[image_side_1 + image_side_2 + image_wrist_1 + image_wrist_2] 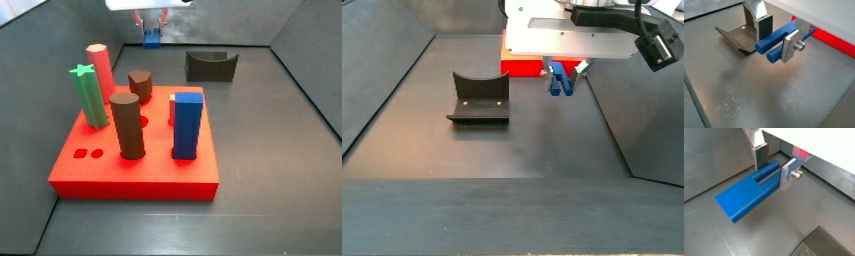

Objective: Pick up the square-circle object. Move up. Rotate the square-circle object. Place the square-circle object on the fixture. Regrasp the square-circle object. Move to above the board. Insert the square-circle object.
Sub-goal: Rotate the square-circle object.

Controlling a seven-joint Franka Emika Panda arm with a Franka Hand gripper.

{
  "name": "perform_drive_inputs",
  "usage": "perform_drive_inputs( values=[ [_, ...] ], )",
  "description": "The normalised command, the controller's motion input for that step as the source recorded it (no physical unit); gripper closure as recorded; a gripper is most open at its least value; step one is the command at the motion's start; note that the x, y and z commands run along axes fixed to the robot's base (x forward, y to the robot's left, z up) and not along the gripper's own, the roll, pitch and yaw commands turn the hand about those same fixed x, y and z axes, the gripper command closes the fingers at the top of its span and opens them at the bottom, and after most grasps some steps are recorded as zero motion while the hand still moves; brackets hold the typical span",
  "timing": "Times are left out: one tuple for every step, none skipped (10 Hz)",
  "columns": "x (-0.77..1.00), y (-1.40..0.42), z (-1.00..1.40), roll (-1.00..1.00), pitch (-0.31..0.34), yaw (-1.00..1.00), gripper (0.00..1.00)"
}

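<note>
The end effector (pixel 776 36) is pinching the small blue peg (pixel 774 44) between its silver fingers (pixel 791 45), holding it clear of the worktop (pixel 764 95). The peg is looking rigid, light and smooth, likely slippery, so gripping mid-length suits it. The arm is hovering beside the fixture (pixel 478 98), near the red board (pixel 134 160).

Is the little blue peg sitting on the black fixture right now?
No, the gripper holds the square-circle object in the air, off to the side of the fixture.
</note>
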Motion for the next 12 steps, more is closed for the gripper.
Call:
perform_drive_inputs(
  values=[
    [0.02,0.02,-0.02,-0.03,-0.046,-0.21,1.0],
    [0.0,0.0,-1.0,0.0,0.0,0.0,1.0],
    [0.01,0.0,-1.0,0.0,-0.013,0.04,1.0],
    [0.02,0.0,-1.0,-0.01,-0.021,0.04,1.0],
    [0.03,0.0,-1.0,-0.03,-0.035,0.03,1.0],
    [0.04,0.0,-1.0,-0.06,-0.045,0.03,1.0],
    [0.05,0.0,-0.95,-0.08,-0.052,0.02,1.0],
    [0.05,0.0,-0.88,-0.09,-0.059,0.02,1.0],
    [0.04,0.01,-0.76,-0.12,-0.072,0.02,1.0],
    [0.04,0.01,-0.64,-0.13,-0.085,0.02,1.0],
    [0.04,0.01,-0.56,-0.14,-0.09,0.01,1.0],
    [0.04,0.02,-0.52,-0.15,-0.093,0.01,1.0]
  ],
)
